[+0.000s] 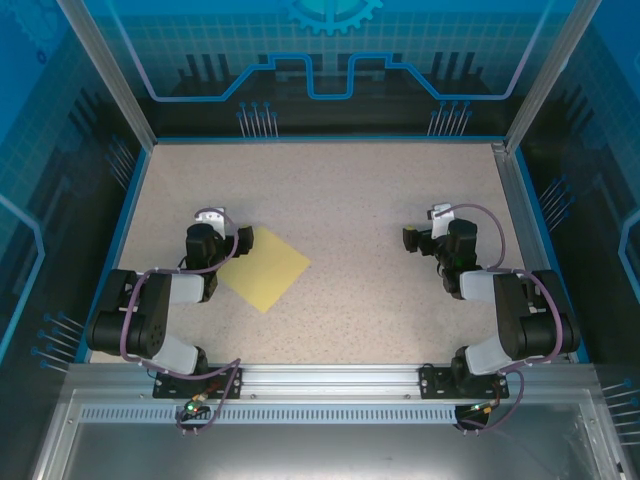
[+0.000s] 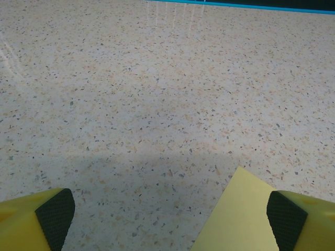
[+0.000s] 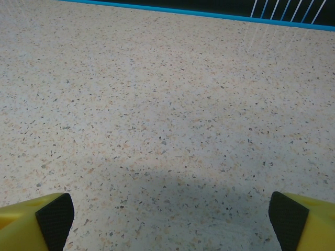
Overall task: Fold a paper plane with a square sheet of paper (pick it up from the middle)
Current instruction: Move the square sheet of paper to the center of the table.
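A pale-yellow square sheet of thin paper [image 1: 266,270] lies flat and unfolded on the beige speckled table [image 1: 350,200]. It sits in the left half, somewhat nearer the near edge than the far one, and is turned cornerwise so that its corners point toward the table's edges.

The left arm [image 1: 150,310] reaches in from the near left corner, and its wrist hangs over the sheet's far-left side. In the left wrist view the left gripper [image 2: 171,219] has its yellow fingers with black pads [image 2: 55,217] spread wide, with nothing between them but the surface below. One corner of the sheet [image 2: 241,219] pokes up just beside the right-hand finger, and the rest of the gap is bare table. The pads do not touch the paper.

The right arm [image 1: 510,320] reaches in from the near right corner over the table's right half, well apart from the sheet. The right gripper [image 3: 170,219] is also spread wide and holds nothing, its black-padded yellow fingers [image 3: 287,219] standing over bare speckled table. The thin blue rim [image 3: 157,9] of the far edge runs across the top of that view.
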You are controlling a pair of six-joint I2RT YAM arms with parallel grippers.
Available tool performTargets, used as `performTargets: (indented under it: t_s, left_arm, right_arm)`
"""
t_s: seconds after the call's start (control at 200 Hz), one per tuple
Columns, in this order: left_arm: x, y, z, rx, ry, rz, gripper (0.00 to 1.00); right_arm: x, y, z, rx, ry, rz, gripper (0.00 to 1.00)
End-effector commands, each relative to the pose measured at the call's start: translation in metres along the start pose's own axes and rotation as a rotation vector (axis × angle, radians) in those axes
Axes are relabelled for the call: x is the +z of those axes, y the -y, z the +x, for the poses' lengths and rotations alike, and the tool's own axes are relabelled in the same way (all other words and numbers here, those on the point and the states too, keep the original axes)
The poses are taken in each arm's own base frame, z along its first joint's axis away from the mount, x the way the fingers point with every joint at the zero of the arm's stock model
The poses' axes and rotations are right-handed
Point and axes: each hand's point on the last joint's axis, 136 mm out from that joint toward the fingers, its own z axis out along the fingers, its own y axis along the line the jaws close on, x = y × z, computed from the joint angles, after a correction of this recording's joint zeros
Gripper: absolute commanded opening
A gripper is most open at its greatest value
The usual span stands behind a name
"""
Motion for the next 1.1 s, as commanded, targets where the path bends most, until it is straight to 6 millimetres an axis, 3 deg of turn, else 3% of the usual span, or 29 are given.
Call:
performTargets:
  t_s: [0.0,0.345,0.53,0.645,0.755,0.82,0.93,1.095]
  left_arm:
    - [0.004,0.001,-0.019,0.014,0.054,0.017,0.98]
    - [-0.003,0.006,-0.025,0.024,0.054,0.044,0.99]
    - [-0.032,0.005,-0.054,-0.019,0.083,0.022,0.98]
    - [-0.052,-0.013,-0.069,-0.185,0.033,-0.09,0.98]
    - [-0.06,-0.009,-0.07,-0.336,-0.148,-0.114,0.99]
    - [-0.059,0.009,-0.066,-0.404,-0.238,-0.037,0.98]
    - [-0.056,0.048,-0.055,-0.494,-0.35,0.172,0.99]
    - [-0.055,0.077,-0.025,-0.594,-0.537,0.288,0.98]
  right_arm:
    - [0.003,0.003,-0.013,-0.012,0.04,0.001,0.99]
    - [0.001,-0.002,-0.017,-0.032,0.041,-0.014,0.99]
    - [-0.012,0.0,-0.033,-0.032,0.025,0.04,1.0]
    - [-0.027,0.001,-0.039,0.074,-0.115,0.043,0.99]
    - [-0.046,-0.015,-0.044,0.259,-0.243,-0.022,0.99]
    - [-0.052,-0.028,-0.046,0.367,-0.307,-0.086,0.99]
    - [-0.06,-0.068,-0.048,0.484,-0.365,-0.303,0.99]
    - [-0.081,-0.111,-0.06,0.489,-0.333,-0.483,1.0]
